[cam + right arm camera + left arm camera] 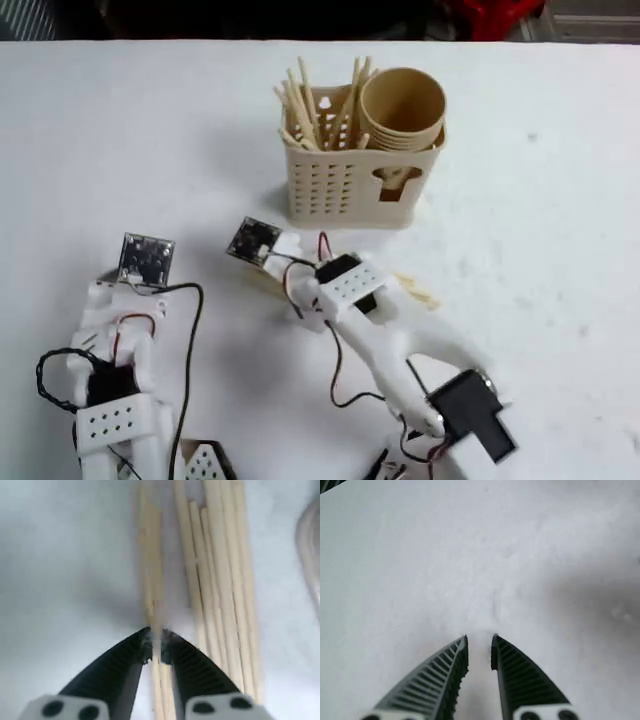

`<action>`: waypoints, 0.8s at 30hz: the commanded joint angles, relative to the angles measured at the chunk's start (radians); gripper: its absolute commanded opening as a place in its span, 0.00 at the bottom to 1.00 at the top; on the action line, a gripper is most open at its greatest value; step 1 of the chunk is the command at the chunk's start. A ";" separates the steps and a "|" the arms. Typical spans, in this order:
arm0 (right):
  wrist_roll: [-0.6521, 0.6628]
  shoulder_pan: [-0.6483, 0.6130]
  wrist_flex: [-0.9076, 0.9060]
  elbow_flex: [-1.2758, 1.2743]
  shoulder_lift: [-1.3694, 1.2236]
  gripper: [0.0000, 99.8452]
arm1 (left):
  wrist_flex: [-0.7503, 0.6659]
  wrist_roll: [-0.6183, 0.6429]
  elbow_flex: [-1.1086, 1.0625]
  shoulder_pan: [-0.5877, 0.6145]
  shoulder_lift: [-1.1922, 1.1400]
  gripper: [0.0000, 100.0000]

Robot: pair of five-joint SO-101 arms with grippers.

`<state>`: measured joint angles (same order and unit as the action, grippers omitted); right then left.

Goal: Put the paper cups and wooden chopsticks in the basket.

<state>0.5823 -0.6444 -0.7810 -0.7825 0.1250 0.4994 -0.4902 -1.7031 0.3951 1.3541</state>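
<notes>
A white bench (560, 150) spans the scene; beyond its far edge lies a dark strip, with something red (495, 15) there.

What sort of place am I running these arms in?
Probably a lab or hobby workbench rather than a kitchen: a plain white table, two small robot arms with bare wires, and a basket of chopsticks and paper cups set out as practice items.
</notes>
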 commanded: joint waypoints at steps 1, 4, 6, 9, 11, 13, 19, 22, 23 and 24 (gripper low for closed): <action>-0.012 0.033 -0.038 -0.012 0.142 0.02 | -0.020 0.006 0.005 -0.012 0.013 0.09; -0.012 0.058 -0.038 -0.064 0.263 0.02 | -0.020 0.006 0.005 -0.012 0.013 0.09; -0.011 0.056 -0.036 -0.103 0.329 0.02 | -0.020 0.006 0.005 -0.012 0.013 0.09; -0.009 0.030 -0.031 -0.133 0.375 0.02 | -0.020 0.006 0.005 -0.012 0.013 0.09; -0.009 0.019 0.002 -0.135 0.357 0.02 | -0.020 0.006 0.005 -0.012 0.013 0.09; -0.011 0.022 0.047 -0.133 0.312 0.03 | -0.020 0.006 0.005 -0.012 0.013 0.09; -0.002 0.018 0.104 -0.104 0.136 0.16 | -0.020 0.006 0.005 -0.012 0.013 0.09; -0.002 0.022 0.099 -0.052 0.062 0.16 | -0.020 0.006 0.005 -0.012 0.013 0.09; -0.002 0.022 0.099 -0.041 0.042 0.16 | -0.020 0.006 0.005 -0.012 0.013 0.09; -0.002 0.021 0.099 -0.032 0.022 0.16 | -0.020 0.006 0.005 -0.012 0.013 0.09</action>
<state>0.5792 -0.6153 -0.6935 -0.8730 0.1818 0.4994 -0.4902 -1.7031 0.3951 1.3541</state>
